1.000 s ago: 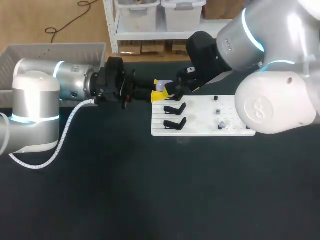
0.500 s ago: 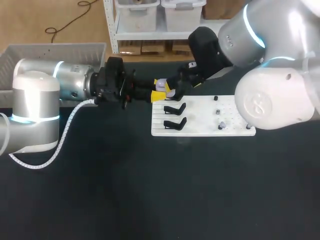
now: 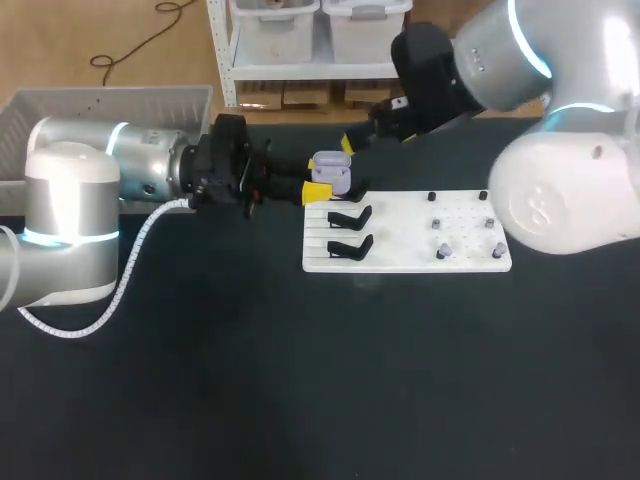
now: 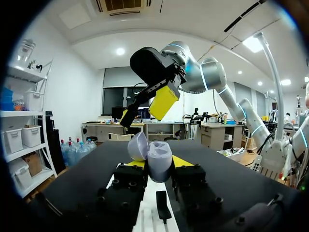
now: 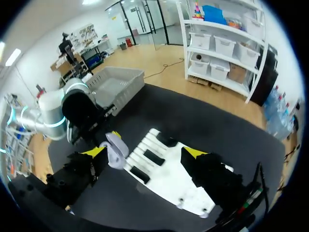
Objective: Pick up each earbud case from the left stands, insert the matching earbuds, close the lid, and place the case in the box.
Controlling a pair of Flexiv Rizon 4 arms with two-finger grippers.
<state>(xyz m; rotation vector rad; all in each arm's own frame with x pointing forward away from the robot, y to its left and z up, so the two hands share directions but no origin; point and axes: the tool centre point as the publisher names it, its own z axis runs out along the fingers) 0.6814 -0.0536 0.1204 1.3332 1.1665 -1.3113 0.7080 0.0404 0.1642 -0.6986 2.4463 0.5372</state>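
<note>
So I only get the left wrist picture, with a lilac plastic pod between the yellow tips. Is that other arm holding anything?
Observer: No. Its own wrist view shows the right gripper open, with nothing between its fingers.
Operator: Where will the lilac pod end up?
Observer: The head view shows a grey plastic box beside the table's far left corner.
Operator: Are there more pods waiting?
Observer: None that I see. Two black stands on the white board hold no case.

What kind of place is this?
Probably a robotics test bench: two robot arms over a black table, a white board with stands, an open earbud case in the left arm's fingers.
</note>
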